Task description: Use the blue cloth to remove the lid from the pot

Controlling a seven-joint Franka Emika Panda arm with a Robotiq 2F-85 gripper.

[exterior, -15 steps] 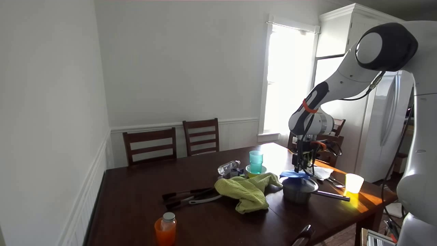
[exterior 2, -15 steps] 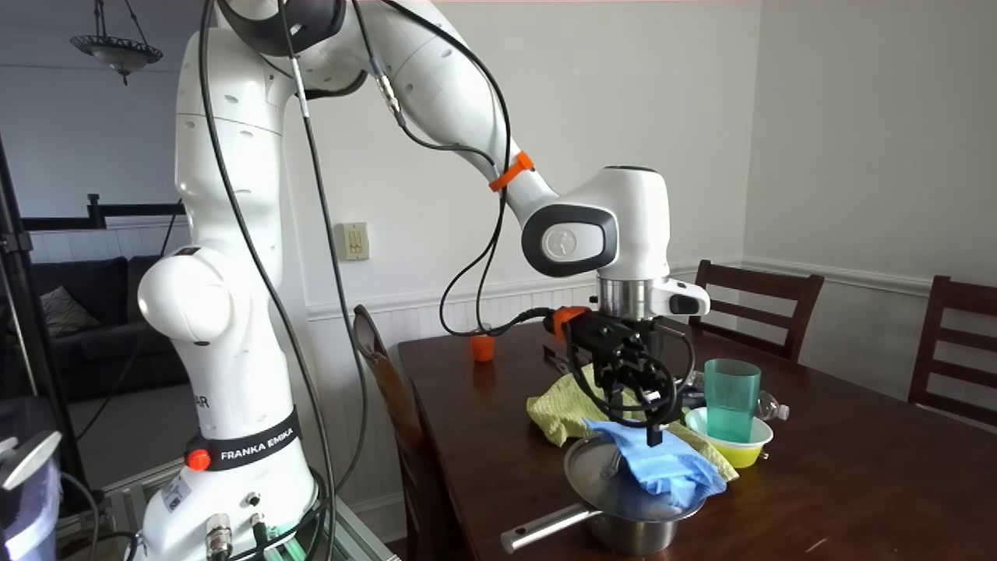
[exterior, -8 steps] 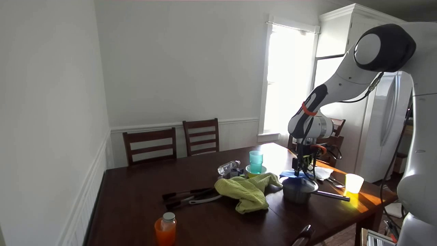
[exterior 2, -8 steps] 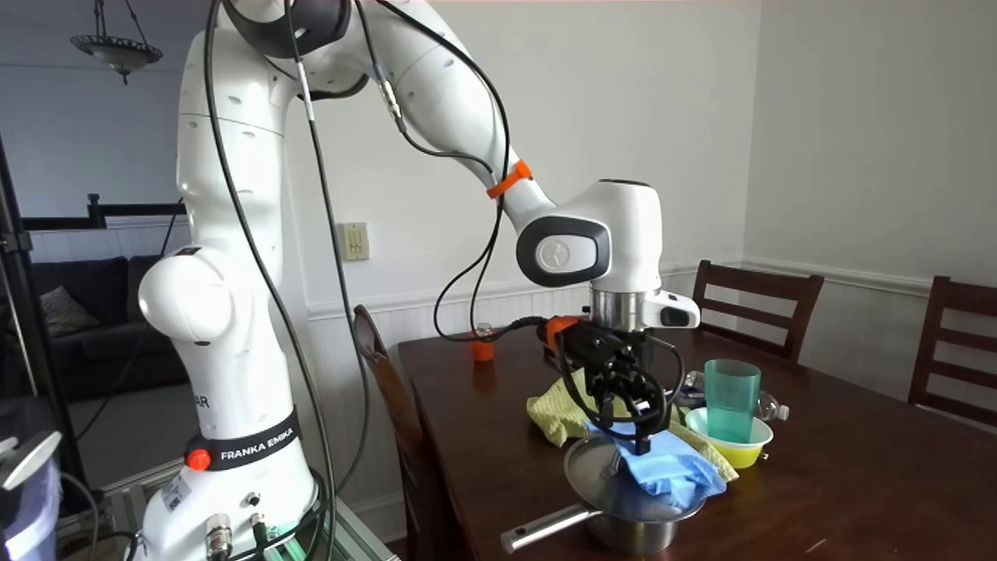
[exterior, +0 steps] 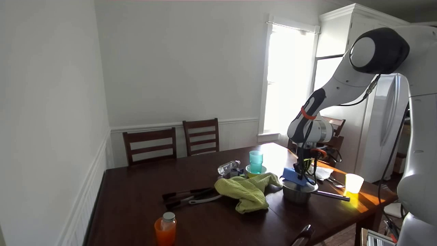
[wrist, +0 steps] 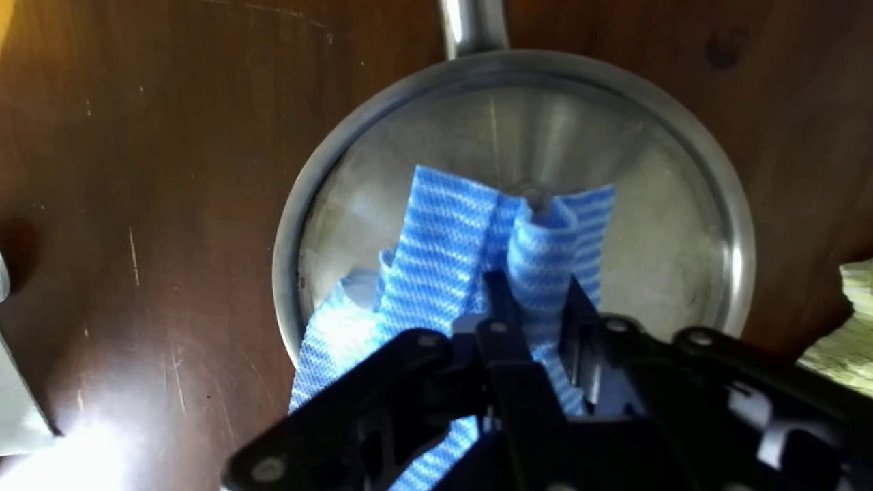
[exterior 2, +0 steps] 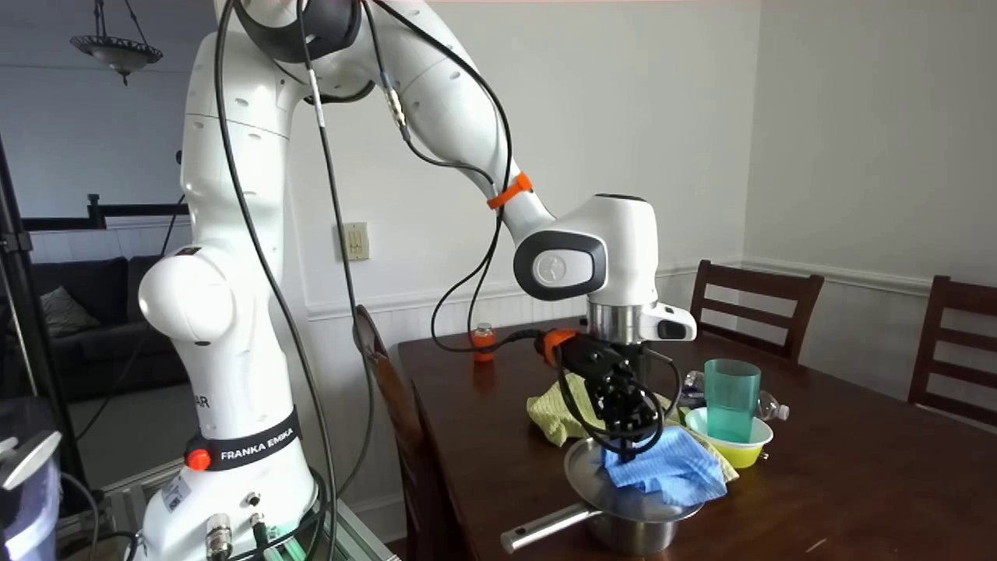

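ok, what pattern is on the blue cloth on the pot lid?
The cloth is striped, blue with paler, whitish bands; clearest in the wrist view.

Hand [exterior: 300,177] at blue cloth [exterior: 290,174] on top of pot [exterior: 296,197]; green towel [exterior: 244,193] just beside. Teal cup [exterior: 256,161] in bowl [exterior: 249,170], bottle [exterior: 228,167] lying near. Jar [exterior: 168,222] in orange cup [exterior: 166,236], same surface [exterior: 133,191].
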